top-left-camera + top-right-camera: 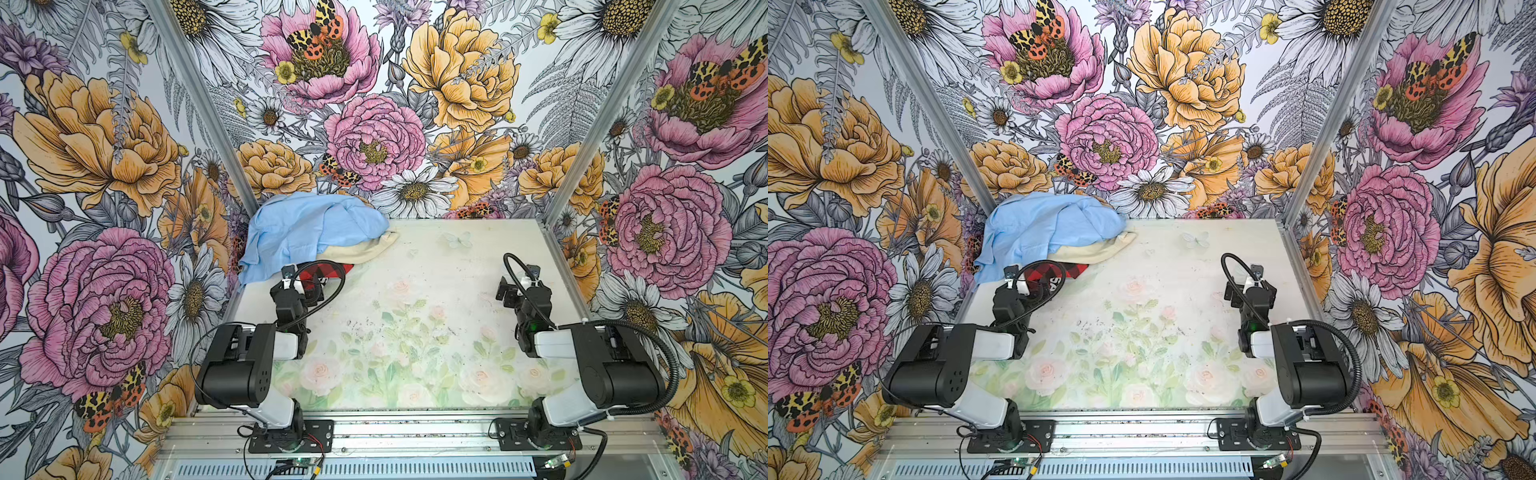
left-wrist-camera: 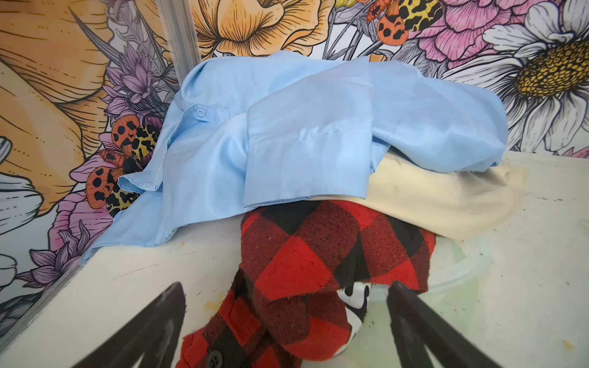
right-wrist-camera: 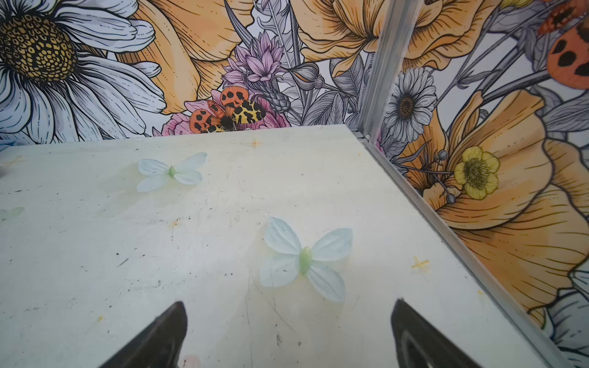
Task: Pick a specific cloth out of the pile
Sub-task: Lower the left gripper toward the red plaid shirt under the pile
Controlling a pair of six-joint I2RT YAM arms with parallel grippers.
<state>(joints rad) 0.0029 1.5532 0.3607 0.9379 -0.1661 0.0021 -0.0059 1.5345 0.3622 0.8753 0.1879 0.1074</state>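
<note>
The cloth [image 2: 302,270], a red-and-black check garment with a black button and a bit of white lettering, pokes out from under the pile's near edge. The pile sits in the table's back left corner: a light blue shirt [image 2: 302,127] draped over a cream cloth [image 2: 439,200]. In both top views the cloth [image 1: 334,269] [image 1: 1073,270] shows just in front of the blue shirt [image 1: 307,226]. My left gripper [image 2: 287,286] is open, its fingers standing on either side of the cloth's near end without touching it. My right gripper [image 3: 289,302] is open over the bare table, far from the pile.
Flower-printed walls and aluminium posts [image 1: 208,108] close in the table [image 1: 415,311] on three sides. The pile leans against the left wall. Pale butterflies [image 3: 306,259] are printed flat on the tabletop near my right gripper [image 1: 509,291].
</note>
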